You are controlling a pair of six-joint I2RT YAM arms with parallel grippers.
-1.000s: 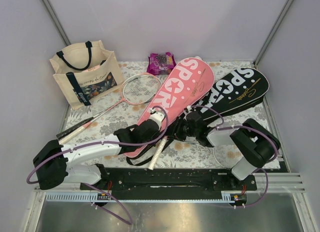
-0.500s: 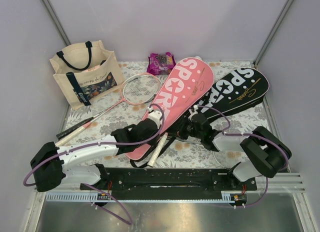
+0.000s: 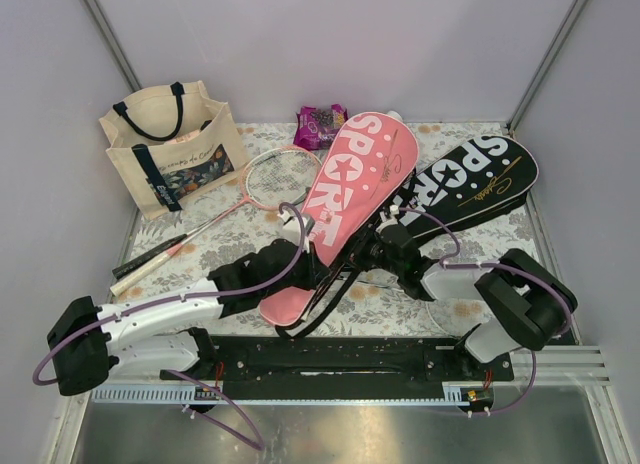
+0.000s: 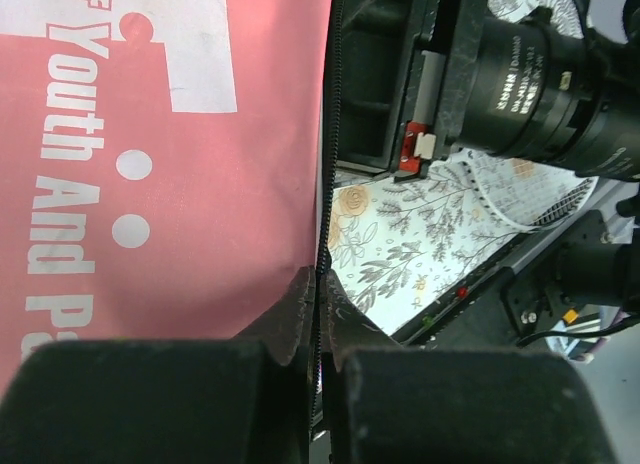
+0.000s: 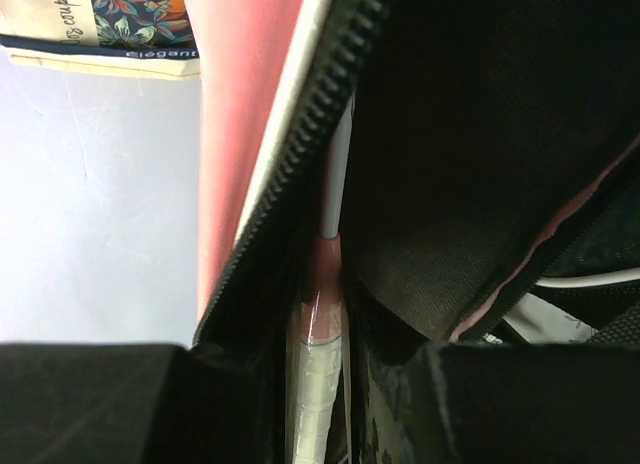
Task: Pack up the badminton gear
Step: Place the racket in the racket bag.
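Note:
The pink "SPORT" cover (image 3: pixel 355 179) is tilted up off the table, its open black zipper edge pinched in my shut left gripper (image 3: pixel 305 249) (image 4: pixel 322 284). My right gripper (image 3: pixel 372 252) (image 5: pixel 322 344) reaches into the cover's opening. It is shut on a racket's white-wrapped handle (image 5: pixel 318 384), whose grey shaft runs up inside the pink cover (image 5: pixel 240 104). That racket's head is hidden. A second racket (image 3: pixel 283 177) lies on the cloth to the left. The black "SPORT" cover (image 3: pixel 480 184) lies flat at the right.
A cream tote (image 3: pixel 170 149) with navy handles stands at the back left. A purple-pink snack packet (image 3: pixel 320 124) lies behind the pink cover. The cover's black strap (image 3: pixel 320 304) hangs near the front edge, and grey walls close in the floral cloth (image 3: pixel 230 239).
The pink cover has been raised and swung leftward by my left gripper. My right gripper has narrowed onto the white handle, which no longer shows below the cover from above.

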